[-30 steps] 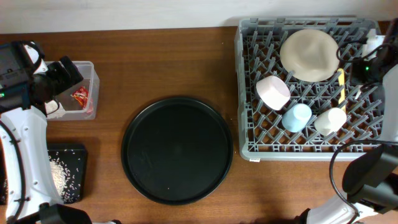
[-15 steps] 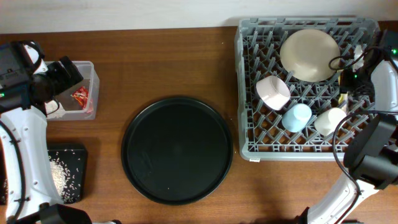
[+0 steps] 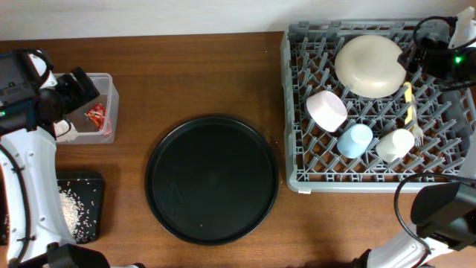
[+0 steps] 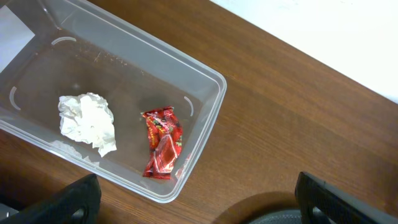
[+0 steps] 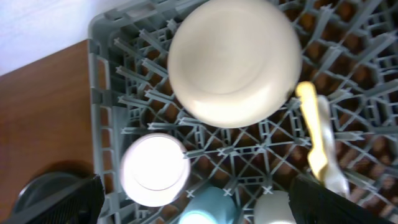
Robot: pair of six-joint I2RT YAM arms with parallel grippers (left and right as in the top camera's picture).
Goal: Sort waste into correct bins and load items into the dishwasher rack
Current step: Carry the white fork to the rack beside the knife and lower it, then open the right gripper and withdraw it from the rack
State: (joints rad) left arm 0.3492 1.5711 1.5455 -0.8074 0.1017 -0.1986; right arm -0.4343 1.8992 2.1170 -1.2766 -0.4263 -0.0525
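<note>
Dishwasher rack (image 3: 285, 97): stands at the table's right end and is loaded. It holds the cream bowl (image 3: 370, 65) at the far side. The pink bowl (image 3: 326, 109), light blue cup (image 3: 355, 139) and white cup (image 3: 395, 144) sit in a row nearer the front. The pale yellow fork and spoon (image 5: 317, 140) lie across the pegs just right of the cream bowl. They overlap, so it is likely, not certain, that both pieces are there.

Right gripper (image 5: 205, 205): above the rack's far right corner, fingers spread wide, nothing between them.

Left gripper (image 4: 205, 202): over the clear tub (image 4: 211, 102), also spread wide and empty.

Waste: the tissue wad (image 4: 89, 122) and red wrapper (image 4: 163, 142) lie side by side inside the clear tub. The rice grains (image 3: 71, 207) are in the shallow black tray (image 3: 93, 227) at the near left. The round black tray (image 3: 212, 179) at centre carries nothing.

Step in hand, as judged: the cutlery is placed and released, with sorting and loading apparently complete.

Next move: lift the right arm straight up, clear of the pegs and the cream bowl's rim, and disturb nothing. Then both arms should withdraw.

Surface: the table (image 3: 186, 67) is brown wood grain. A pale wall (image 3: 149, 15) runs along its far edge.
</note>
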